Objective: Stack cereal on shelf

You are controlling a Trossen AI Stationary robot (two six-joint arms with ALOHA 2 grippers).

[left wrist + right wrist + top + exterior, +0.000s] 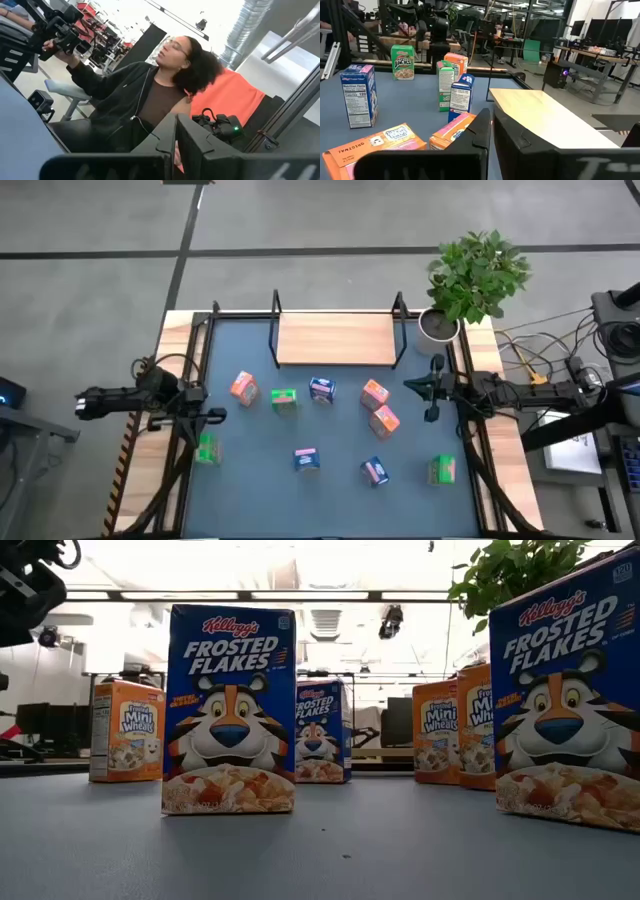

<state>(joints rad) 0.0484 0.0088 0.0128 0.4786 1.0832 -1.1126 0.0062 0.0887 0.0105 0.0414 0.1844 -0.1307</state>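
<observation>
resting at opposite bench point(330, 500) edges, left fingers point(212, 416) and right fingers point(410, 386) are closed, empty. cereal boxes point(321, 389) scattered mid-bench; shelf point(336, 338) board bare.

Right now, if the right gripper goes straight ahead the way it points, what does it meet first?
Probably the nearest orange cereal box, just ahead of the right gripper; height is unclear.

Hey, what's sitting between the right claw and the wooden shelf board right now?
Nothing: in the high view, only bare blue table separates the shut right claw from the shelf. The nearest orange cereal box stands off to the side.
</observation>
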